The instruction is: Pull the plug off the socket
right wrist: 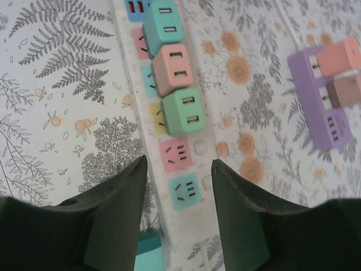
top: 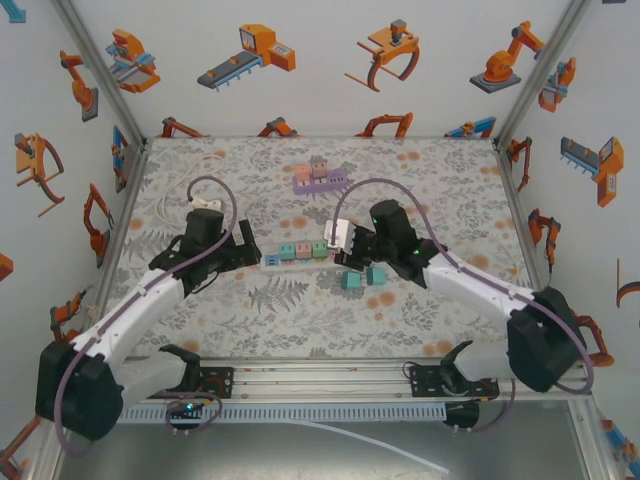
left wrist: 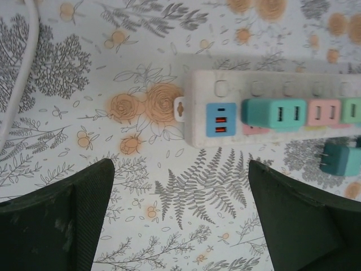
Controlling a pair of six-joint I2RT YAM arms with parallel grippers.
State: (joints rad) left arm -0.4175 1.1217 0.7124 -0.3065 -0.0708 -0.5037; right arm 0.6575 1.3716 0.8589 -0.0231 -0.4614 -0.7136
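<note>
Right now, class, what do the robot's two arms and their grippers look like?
The left arm and right arm both have white links with black joints and bulky black shoulder housings. A purple cable loops above each wrist. The left gripper and right gripper are black; close up, their fingers are dark, matte wedges.

Teal plug (left wrist: 271, 113), white socket strip (left wrist: 194, 90), floral table (left wrist: 113, 169).

1. A power strip (top: 271, 260) is lying at the middle of the table (top: 250, 320), with three plugs (top: 303, 250) sitting side by side in it.
2. Just before its right end, two loose plugs (top: 351, 281) are lying.
3. A second strip (top: 305, 184) is lying well behind, carrying two plugs (top: 319, 166).
</note>
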